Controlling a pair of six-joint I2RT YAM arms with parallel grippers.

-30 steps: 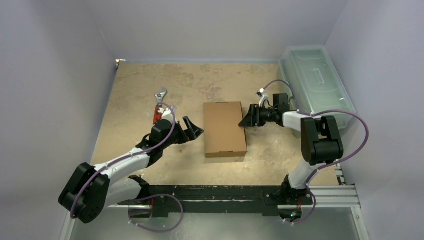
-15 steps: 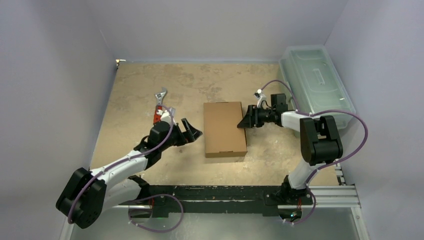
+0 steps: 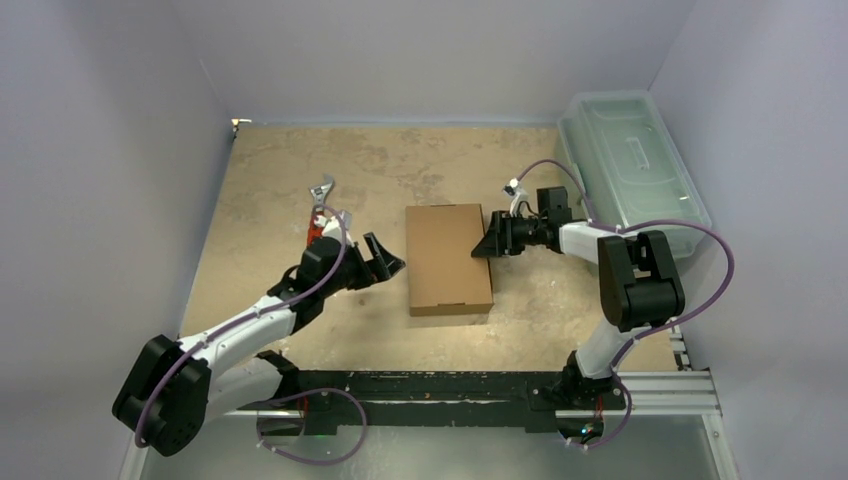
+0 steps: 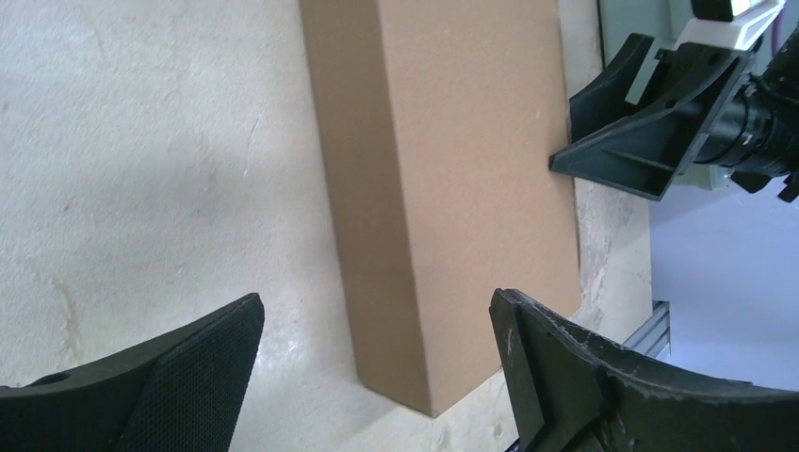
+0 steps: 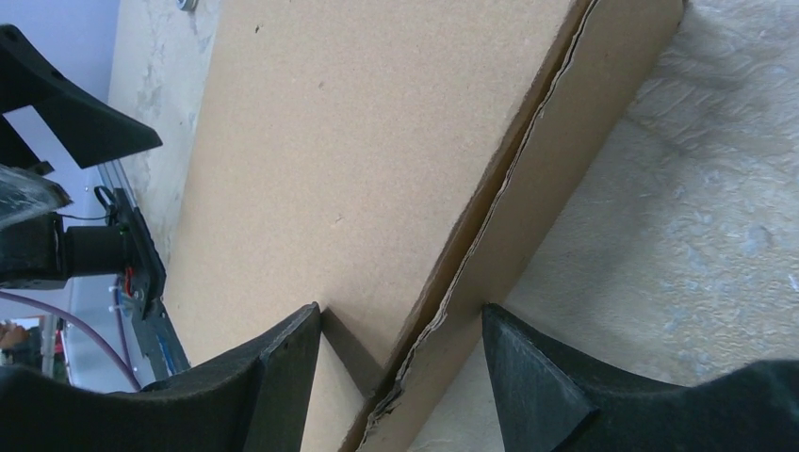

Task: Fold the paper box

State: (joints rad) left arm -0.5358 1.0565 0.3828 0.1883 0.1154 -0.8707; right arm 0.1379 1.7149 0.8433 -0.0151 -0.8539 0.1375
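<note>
Lying flat near the middle of the table point(image 3: 300, 170), the paper box point(image 3: 448, 258) is seen to be made of plain brown cardboard, matte and finely speckled. It is shaped as a shallow rectangle with its long sides running away from the arm bases. The table surface is beige, mottled and rough like stone. A translucent pale-green plastic bin point(image 3: 625, 150) with a lid is set at the far right, against the wall. An adjustable wrench point(image 3: 321, 192) with a bright metal head and a red handle lies left of the box, its handle partly hidden by the left arm.

The box is closed: a flat lid covers it, with upright side walls below. In the right wrist view a ragged, layered seam is shown where the lid's edge meets the right wall.

The left arm is stretched low and diagonally from its base towards the box's left side. The left gripper point(image 3: 388, 255) is held just beside that side, apart from it, with its jaws spread wide and nothing between them. The right arm is raised from its base and bent at the elbow, with the forearm pointed leftward. The right gripper point(image 5: 400, 315) is set astride the box's right edge, about midway along it, with its jaws apart. One finger is laid over the lid and the other is placed outside the wall, above the table. Whether the box is pressed by them cannot be told.
</note>
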